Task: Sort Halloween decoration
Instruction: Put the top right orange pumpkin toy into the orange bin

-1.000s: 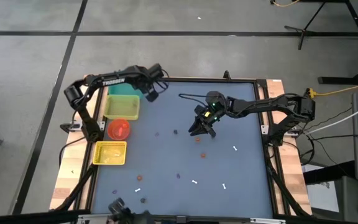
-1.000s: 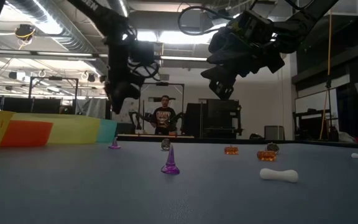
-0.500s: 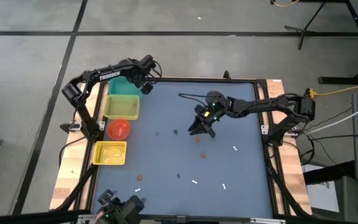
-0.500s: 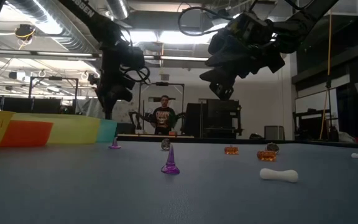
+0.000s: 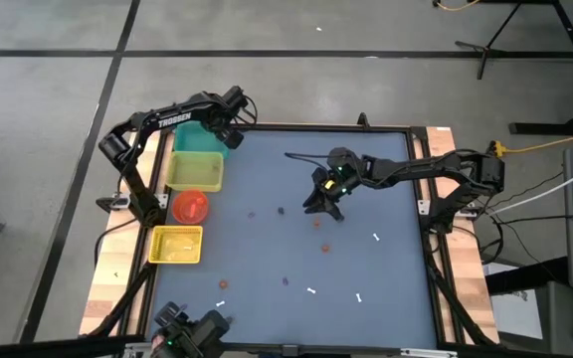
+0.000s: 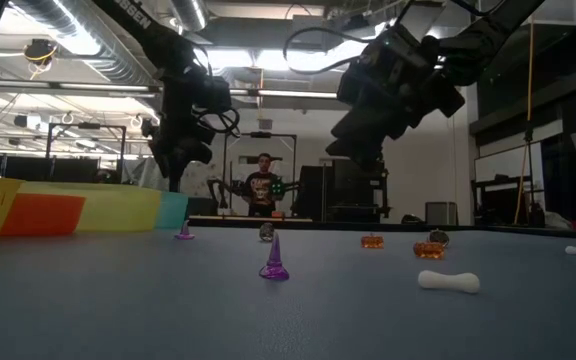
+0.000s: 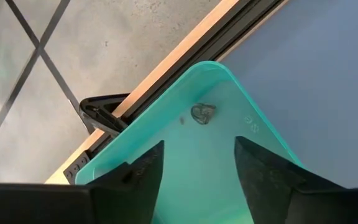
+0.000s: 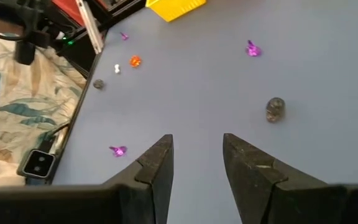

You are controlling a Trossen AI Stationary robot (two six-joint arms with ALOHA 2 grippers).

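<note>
One dark trinket (image 7: 202, 114) in teal bin (image 7: 253, 134)

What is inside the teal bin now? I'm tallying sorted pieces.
In the left wrist view, the teal bin holds one small grey trinket. The left pincer hangs open above it, its fingers hiding the bin's nearer part.

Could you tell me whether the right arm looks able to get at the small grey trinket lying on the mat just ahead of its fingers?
Probably yes. The right gripper hangs open above the mat, and the grey trinket lies alone on bare surface with nothing between them.
</note>
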